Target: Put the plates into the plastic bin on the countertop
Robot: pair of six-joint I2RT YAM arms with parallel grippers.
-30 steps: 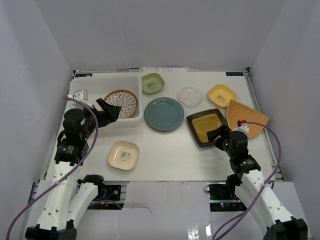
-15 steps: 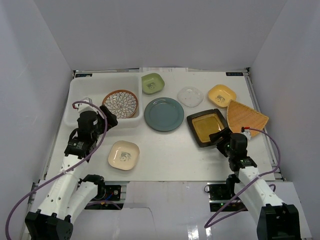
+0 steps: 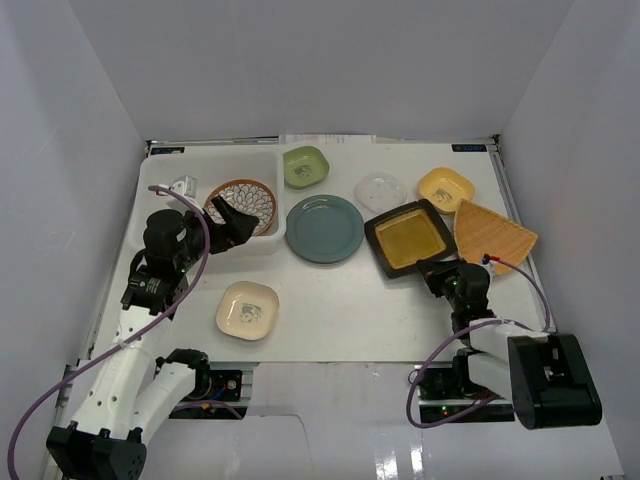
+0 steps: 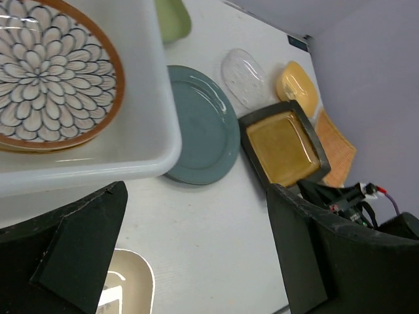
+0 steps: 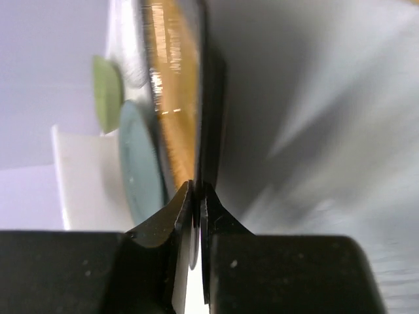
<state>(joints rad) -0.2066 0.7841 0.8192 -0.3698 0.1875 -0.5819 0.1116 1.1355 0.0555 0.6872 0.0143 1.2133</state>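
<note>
White countertop (image 3: pixel 330 310) from above: the black-and-yellow square plate (image 3: pixel 411 237), amber inside a dark rim, lies right of the blue-grey round plate (image 3: pixel 325 228), outside the plastic bin (image 3: pixel 215 165). The bin holds the brown patterned plate (image 3: pixel 243 205).

Left wrist view: the left gripper (image 4: pixel 190 252) is spread wide and empty beside the bin's near wall.

Right wrist view: the right gripper (image 5: pixel 196 196) is pinched onto the square plate's dark rim.

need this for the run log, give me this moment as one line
right gripper: shut on square plate rim | left gripper: open near bin | in bin: patterned plate
</note>
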